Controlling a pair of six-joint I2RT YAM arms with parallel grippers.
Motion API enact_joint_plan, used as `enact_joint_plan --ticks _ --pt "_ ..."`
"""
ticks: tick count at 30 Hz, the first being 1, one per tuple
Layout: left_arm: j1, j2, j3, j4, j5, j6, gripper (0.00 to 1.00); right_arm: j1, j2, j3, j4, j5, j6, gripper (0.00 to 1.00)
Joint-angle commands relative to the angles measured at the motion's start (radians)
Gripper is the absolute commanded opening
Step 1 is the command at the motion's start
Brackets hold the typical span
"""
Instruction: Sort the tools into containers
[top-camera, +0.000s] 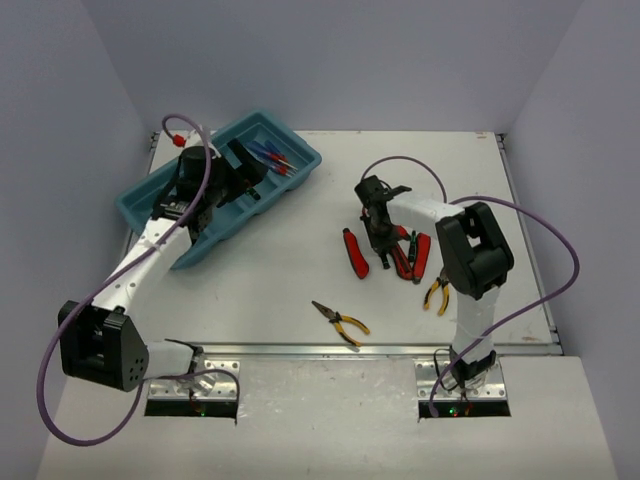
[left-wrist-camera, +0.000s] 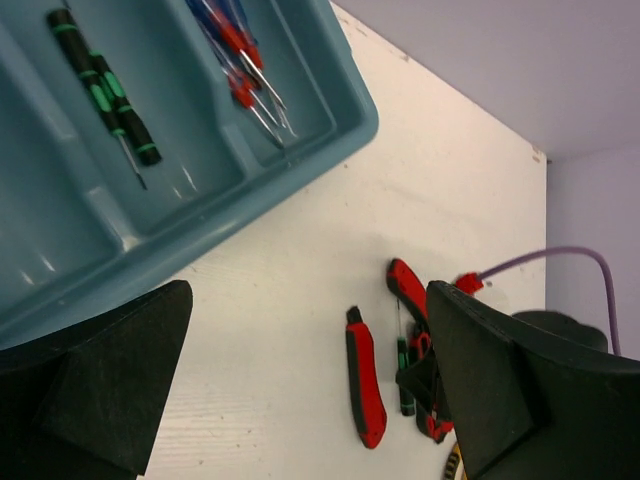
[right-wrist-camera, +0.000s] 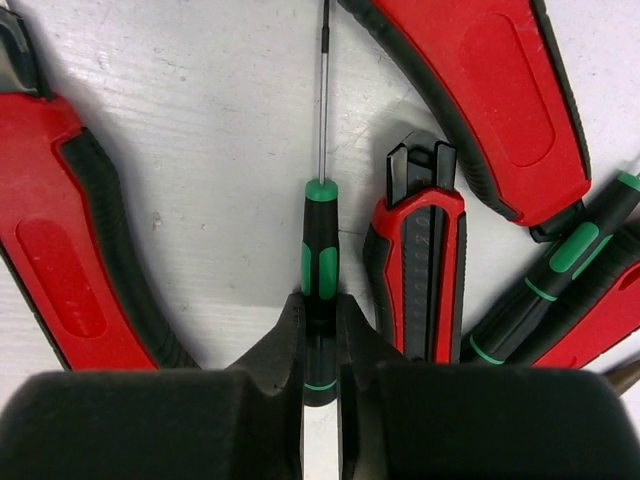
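The teal tray (top-camera: 140, 205) lies at the far left. In the left wrist view, its compartments (left-wrist-camera: 330, 130) hold two green/black screwdrivers (left-wrist-camera: 105, 90) and several blue-handled screwdrivers (left-wrist-camera: 240, 60). My left gripper (top-camera: 250, 172) hovers over the tray, open wide and empty. My right gripper (top-camera: 381, 243) is down in the pile of red-handled tools (top-camera: 355, 252). In the right wrist view it (right-wrist-camera: 320, 335) is shut on the handle of a green/black screwdriver (right-wrist-camera: 320, 255) that lies on the table. Another green/black screwdriver lies to the right.
Red utility knives (right-wrist-camera: 420, 270) and red handles (right-wrist-camera: 60, 250) (right-wrist-camera: 490, 90) crowd both sides of the gripped screwdriver. Yellow-handled pliers (top-camera: 437, 293) lie near the front edge (top-camera: 340, 322) and beside the right arm.
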Motion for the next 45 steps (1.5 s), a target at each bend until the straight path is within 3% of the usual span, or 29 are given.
enact_joint_plan --ticks 1,4,7,10,13,18,22,24,27,29,30,31,32,33,35,37,40,45 --pt "-0.082 0.029 -0.049 0.132 0.105 0.004 1.0 0.007 -0.069 -0.068 0.041 -0.058 0.046 0.03" --pt "-0.1 0.051 -0.126 0.333 0.295 -0.045 1.0 0.016 -0.21 -0.104 0.055 -0.079 0.072 0.01" --pt "-0.117 0.065 -0.224 0.588 0.471 -0.138 1.0 0.015 -0.414 -0.183 0.158 -0.24 0.09 0.0" --pt "-0.142 0.091 -0.248 0.71 0.549 -0.182 0.99 0.016 -0.544 -0.283 0.364 -0.489 0.107 0.0" --pt "-0.201 0.114 -0.252 0.804 0.587 -0.204 0.98 0.015 -0.633 -0.366 0.577 -0.83 0.198 0.0" --pt "-0.255 0.128 -0.23 0.797 0.558 -0.187 0.87 0.016 -0.652 -0.356 0.672 -0.921 0.272 0.0" --pt "-0.269 0.15 -0.224 0.791 0.563 -0.187 0.64 0.017 -0.653 -0.33 0.689 -0.956 0.3 0.0" --pt "-0.278 0.168 -0.218 0.793 0.569 -0.187 0.4 0.016 -0.657 -0.314 0.677 -0.938 0.302 0.0" --pt "-0.294 0.183 -0.209 0.798 0.574 -0.186 0.12 0.017 -0.647 -0.286 0.657 -0.926 0.303 0.0" --pt "-0.295 0.187 -0.195 0.781 0.553 -0.178 0.0 0.018 -0.643 -0.28 0.642 -0.913 0.301 0.22" --pt "-0.295 0.187 -0.181 0.747 0.522 -0.165 0.0 0.018 -0.643 -0.277 0.62 -0.894 0.297 0.41" --pt "-0.294 0.187 -0.156 0.681 0.487 -0.15 0.0 0.017 -0.647 -0.277 0.59 -0.872 0.292 0.7" --pt "-0.289 0.188 -0.128 0.612 0.446 -0.128 0.0 0.015 -0.652 -0.276 0.557 -0.84 0.287 0.92" --pt "-0.275 0.196 -0.095 0.501 0.363 -0.103 0.0 0.011 -0.663 -0.272 0.516 -0.76 0.278 0.99" --pt "-0.235 0.212 -0.029 0.352 0.232 -0.084 0.0 0.005 -0.679 -0.262 0.408 -0.624 0.268 0.99" --pt "-0.136 0.249 0.033 0.155 0.0 -0.091 0.0 -0.009 -0.72 -0.248 0.279 -0.363 0.262 0.99" --pt "-0.017 0.3 0.074 0.109 -0.078 -0.114 0.0 -0.019 -0.77 -0.256 0.194 -0.215 0.233 0.99" --pt "0.11 0.478 0.329 -0.003 -0.193 -0.109 0.0 -0.042 -0.782 -0.258 0.121 -0.119 0.185 0.99"
